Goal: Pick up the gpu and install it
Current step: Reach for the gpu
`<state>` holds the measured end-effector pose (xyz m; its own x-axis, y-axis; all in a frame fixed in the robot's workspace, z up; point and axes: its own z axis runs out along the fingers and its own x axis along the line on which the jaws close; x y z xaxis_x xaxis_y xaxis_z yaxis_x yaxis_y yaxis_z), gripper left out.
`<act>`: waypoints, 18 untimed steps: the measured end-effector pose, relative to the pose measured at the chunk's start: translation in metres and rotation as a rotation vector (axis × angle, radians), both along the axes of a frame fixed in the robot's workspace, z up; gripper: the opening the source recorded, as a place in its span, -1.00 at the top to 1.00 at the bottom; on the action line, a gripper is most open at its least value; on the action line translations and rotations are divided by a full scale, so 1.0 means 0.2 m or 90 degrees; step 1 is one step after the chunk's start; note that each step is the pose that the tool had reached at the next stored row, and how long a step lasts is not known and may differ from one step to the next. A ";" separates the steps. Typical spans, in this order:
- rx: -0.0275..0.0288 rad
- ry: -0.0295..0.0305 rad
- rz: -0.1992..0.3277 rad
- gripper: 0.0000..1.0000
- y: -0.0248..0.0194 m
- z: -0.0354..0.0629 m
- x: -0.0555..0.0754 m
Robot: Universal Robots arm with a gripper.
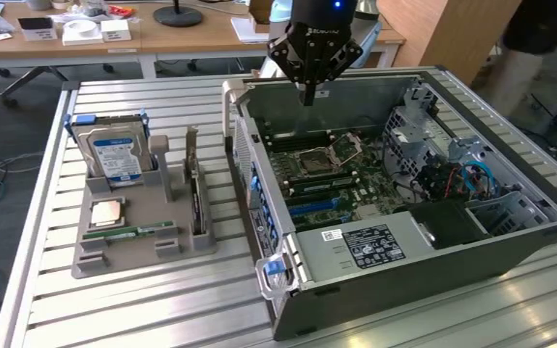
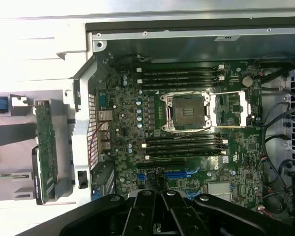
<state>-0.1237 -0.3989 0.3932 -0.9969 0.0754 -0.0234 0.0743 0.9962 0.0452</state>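
Observation:
The gpu [image 1: 194,190] is a thin dark card standing on edge in the grey holder [image 1: 138,254], at the exterior view's left of the open computer case [image 1: 356,250]. In the wrist view the gpu [image 2: 45,152] shows its green board, beside the case's side wall. My gripper [image 1: 306,93] hangs over the far end of the case, above the motherboard [image 1: 322,170], with its fingers shut together and nothing between them. It is well apart from the gpu. The black fingers [image 2: 146,216] hover above the black slots [image 2: 179,174] of the motherboard [image 2: 187,137].
The holder also carries a blue-labelled hard drive [image 1: 114,156], a CPU [image 1: 106,212] and a green RAM stick [image 1: 128,232]. The CPU socket [image 2: 187,110] is open, with RAM slots [image 2: 179,76] on both sides. A drive cage and cables [image 1: 452,174] fill the case's far side.

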 end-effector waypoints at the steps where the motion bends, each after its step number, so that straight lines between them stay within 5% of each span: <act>1: -0.0001 0.0001 0.000 0.79 0.000 0.000 -0.01; 18: -0.0001 0.0001 0.000 0.79 0.000 0.000 -0.18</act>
<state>-0.1599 -0.3989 0.3932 -0.9969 0.0754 -0.0233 0.0743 0.9962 0.0450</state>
